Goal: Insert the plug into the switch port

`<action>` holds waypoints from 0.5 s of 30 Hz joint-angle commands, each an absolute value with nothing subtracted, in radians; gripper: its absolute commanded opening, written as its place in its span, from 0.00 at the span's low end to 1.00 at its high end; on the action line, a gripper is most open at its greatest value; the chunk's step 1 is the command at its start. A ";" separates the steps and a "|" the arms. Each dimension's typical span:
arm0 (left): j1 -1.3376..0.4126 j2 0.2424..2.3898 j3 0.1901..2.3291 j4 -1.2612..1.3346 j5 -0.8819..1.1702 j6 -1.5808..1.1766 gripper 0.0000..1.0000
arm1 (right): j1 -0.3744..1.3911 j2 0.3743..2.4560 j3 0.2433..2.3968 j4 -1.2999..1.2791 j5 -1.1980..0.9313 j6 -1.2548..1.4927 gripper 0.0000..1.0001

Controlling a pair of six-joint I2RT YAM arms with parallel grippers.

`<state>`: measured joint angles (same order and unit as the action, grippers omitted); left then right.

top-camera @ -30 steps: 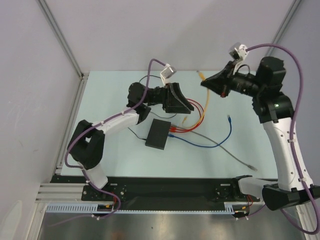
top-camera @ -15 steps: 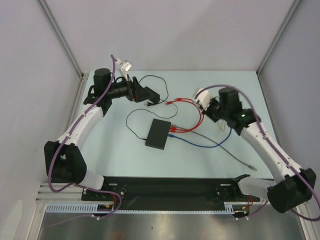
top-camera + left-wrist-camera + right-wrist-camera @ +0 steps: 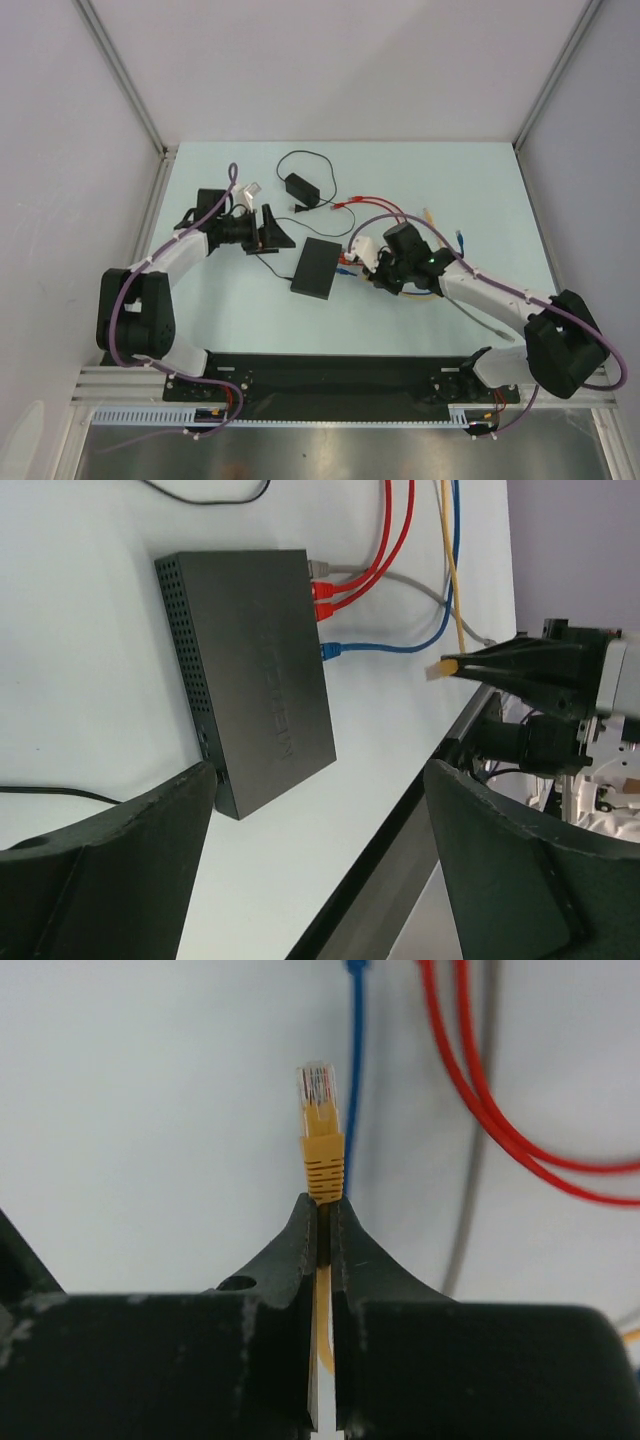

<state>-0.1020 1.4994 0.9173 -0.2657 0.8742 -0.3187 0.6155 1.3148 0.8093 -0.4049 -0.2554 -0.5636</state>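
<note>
The right jaws are clamped on the yellow plug [image 3: 320,1130], held clear of the desk [image 3: 470,190]. It sits near the black switch [image 3: 317,267] at mid-desk, not touching. The switch port [image 3: 322,630] edge, already carrying cables [image 3: 385,550], faces the plug. The left jaws stand wide apart, holding nothing.

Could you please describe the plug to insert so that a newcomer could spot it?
Find the flat black switch mid-table. To its right the right gripper pinches a cable end: the plug, yellow and clear-tipped, unlike the red, blue and grey ones already plugged in.
</note>
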 commanded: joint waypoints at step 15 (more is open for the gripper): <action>-0.241 1.450 0.787 0.001 1.080 -0.589 0.71 | 0.801 1.411 0.936 -0.330 -0.216 -0.402 0.00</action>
<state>-0.1814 1.4971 0.8165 -0.1398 0.9771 -0.4191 0.8040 1.4738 0.8425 -0.2932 -0.1551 -0.4492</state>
